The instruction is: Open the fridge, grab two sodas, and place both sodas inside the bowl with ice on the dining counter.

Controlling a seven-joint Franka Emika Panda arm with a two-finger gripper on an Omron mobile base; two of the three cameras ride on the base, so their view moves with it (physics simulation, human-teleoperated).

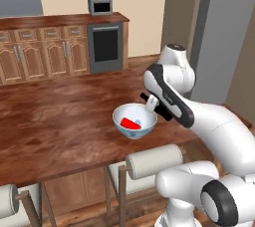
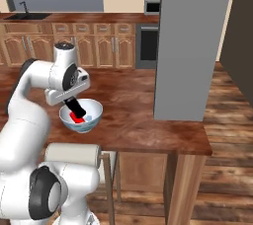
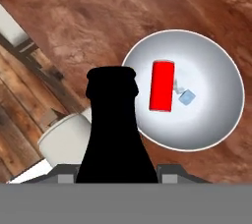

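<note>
Cola bottle [image 3: 114,129] clamped in end effector [image 3: 117,171], neck pointing sideways across the fingers, red can [image 3: 162,86] lying flat in bowl [image 3: 221,120].

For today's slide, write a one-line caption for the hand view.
Gripper holds the black cola bottle above the ice bowl, red can already inside.

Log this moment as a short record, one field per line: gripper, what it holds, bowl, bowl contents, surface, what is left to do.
gripper: shut on the black bottle, above the bowl's rim
held: black bottle, neck pointing away from the hand
bowl: white bowl upright near the counter's edge
contents: red can lying on its side, ice cube beside it
surface: dining counter
left: bottle not yet in bowl
</note>
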